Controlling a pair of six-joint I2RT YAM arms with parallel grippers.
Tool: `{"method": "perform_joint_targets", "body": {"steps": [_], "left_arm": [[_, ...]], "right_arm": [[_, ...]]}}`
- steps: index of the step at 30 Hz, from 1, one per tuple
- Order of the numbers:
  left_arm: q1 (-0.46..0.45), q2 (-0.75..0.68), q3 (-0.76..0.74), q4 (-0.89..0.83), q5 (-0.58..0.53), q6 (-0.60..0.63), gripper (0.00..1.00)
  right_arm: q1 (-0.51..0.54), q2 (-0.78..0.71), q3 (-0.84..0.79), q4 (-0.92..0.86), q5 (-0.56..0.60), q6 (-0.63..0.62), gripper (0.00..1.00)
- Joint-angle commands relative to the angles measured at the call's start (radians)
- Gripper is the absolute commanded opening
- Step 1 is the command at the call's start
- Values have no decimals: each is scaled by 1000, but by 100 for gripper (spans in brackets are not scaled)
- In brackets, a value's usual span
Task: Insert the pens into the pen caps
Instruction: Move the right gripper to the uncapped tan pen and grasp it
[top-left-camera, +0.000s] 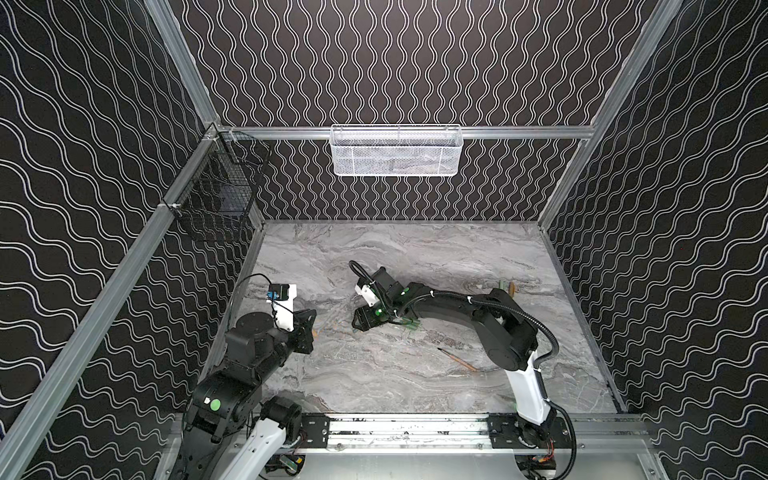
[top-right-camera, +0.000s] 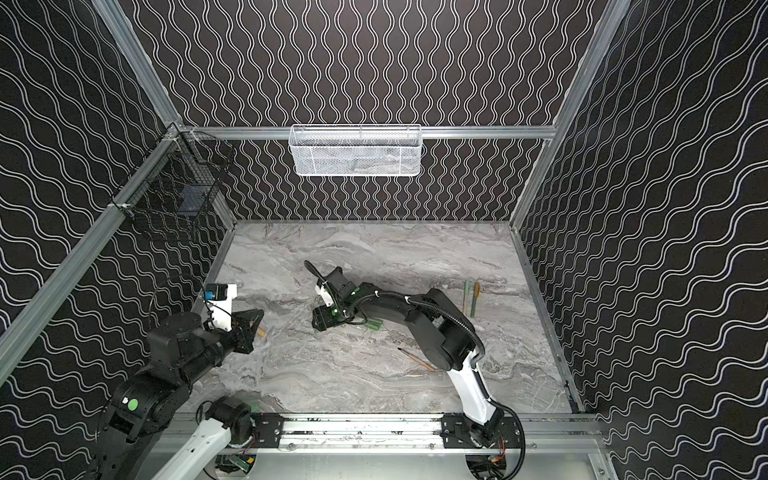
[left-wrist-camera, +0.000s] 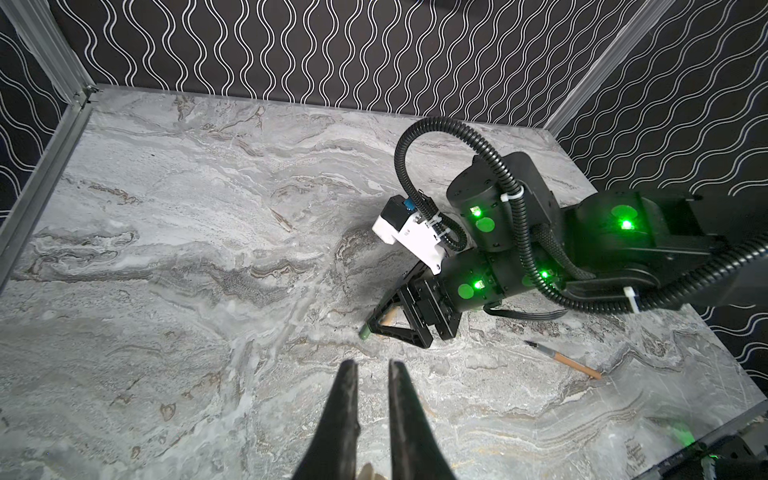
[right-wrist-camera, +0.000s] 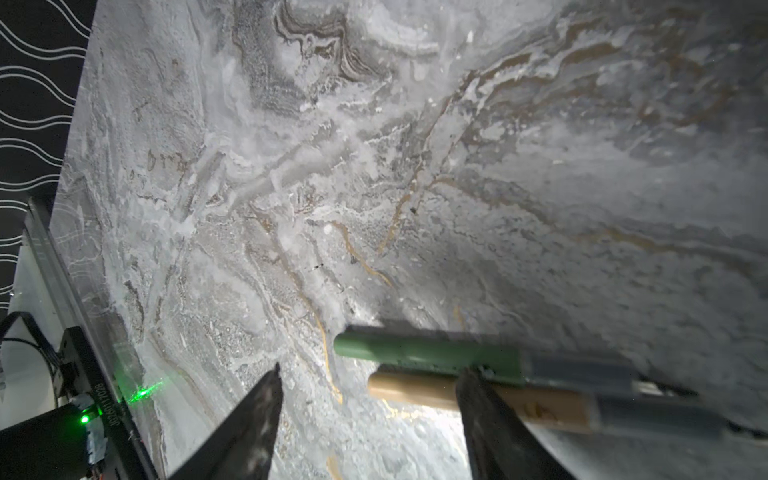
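My right gripper (top-left-camera: 360, 323) (right-wrist-camera: 372, 369) stands open low over the marble table (top-left-camera: 374, 374), with nothing between its fingers. A green pen (right-wrist-camera: 428, 357) and a tan pen (right-wrist-camera: 415, 388) lie side by side just past one fingertip, which overlaps them. Their ends show under that gripper in the left wrist view: the green pen (left-wrist-camera: 365, 332) and the tan pen (left-wrist-camera: 388, 318). Short green pen caps (top-right-camera: 374, 326) lie beside the right arm. My left gripper (top-left-camera: 306, 328) (left-wrist-camera: 372, 363) is shut on a short orange pen cap (top-right-camera: 261, 331) deep in its jaws.
A loose orange pen (top-left-camera: 457, 359) (left-wrist-camera: 561, 359) lies in front of the right arm. A green stick (top-right-camera: 466, 297) and an orange stick (top-right-camera: 476, 299) lie at the far right. On the walls hang a white mesh basket (top-left-camera: 395, 151) and a black wire basket (top-left-camera: 216, 187).
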Motion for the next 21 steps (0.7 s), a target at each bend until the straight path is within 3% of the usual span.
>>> {"method": "perform_joint_targets", "body": {"steps": [1, 10, 21], "left_arm": [[12, 7, -3, 40, 29, 19, 0], [52, 18, -5, 53, 69, 26, 0], [104, 30, -11, 72, 129, 33, 0]], "right_arm": [[0, 15, 19, -41, 1, -11, 70], [0, -5, 0, -85, 22, -19, 70], [22, -175, -156, -87, 153, 32, 70]]}}
